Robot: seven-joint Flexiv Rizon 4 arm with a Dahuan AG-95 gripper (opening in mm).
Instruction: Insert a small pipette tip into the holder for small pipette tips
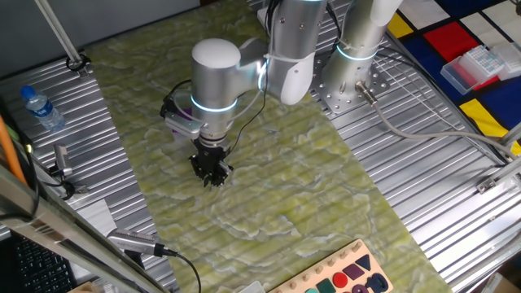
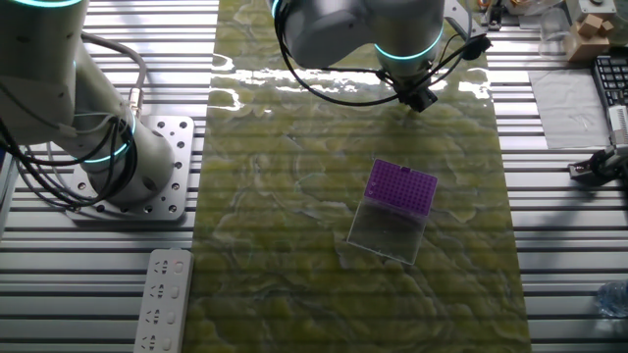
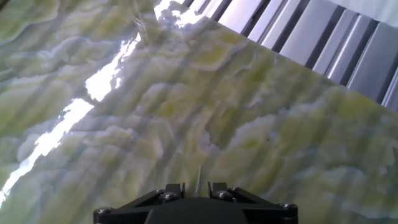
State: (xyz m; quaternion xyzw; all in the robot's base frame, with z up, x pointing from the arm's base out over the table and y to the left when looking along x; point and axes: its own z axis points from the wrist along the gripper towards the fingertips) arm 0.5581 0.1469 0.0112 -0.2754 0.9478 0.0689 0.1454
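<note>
The holder for small pipette tips (image 2: 400, 186) is a flat purple block with a pale translucent part (image 2: 388, 233) beside it, lying on the green marbled mat. In one fixed view only a bit of it (image 1: 181, 124) shows behind the arm. My gripper (image 2: 418, 98) hangs above the mat a little beyond the holder, not over it; it also shows in both fixed views (image 1: 213, 172). In the hand view the gripper (image 3: 197, 186) is shut on a thin clear small pipette tip (image 3: 198, 177) that points away along the fingers. The holder is out of the hand view.
A second arm's base (image 2: 118, 167) stands on the metal table left of the mat. A white power strip (image 2: 162, 299) lies near it. A clear box of tips (image 1: 476, 67) and a water bottle (image 1: 41, 108) sit off the mat, and a wooden shape board (image 1: 346, 277) sits on it.
</note>
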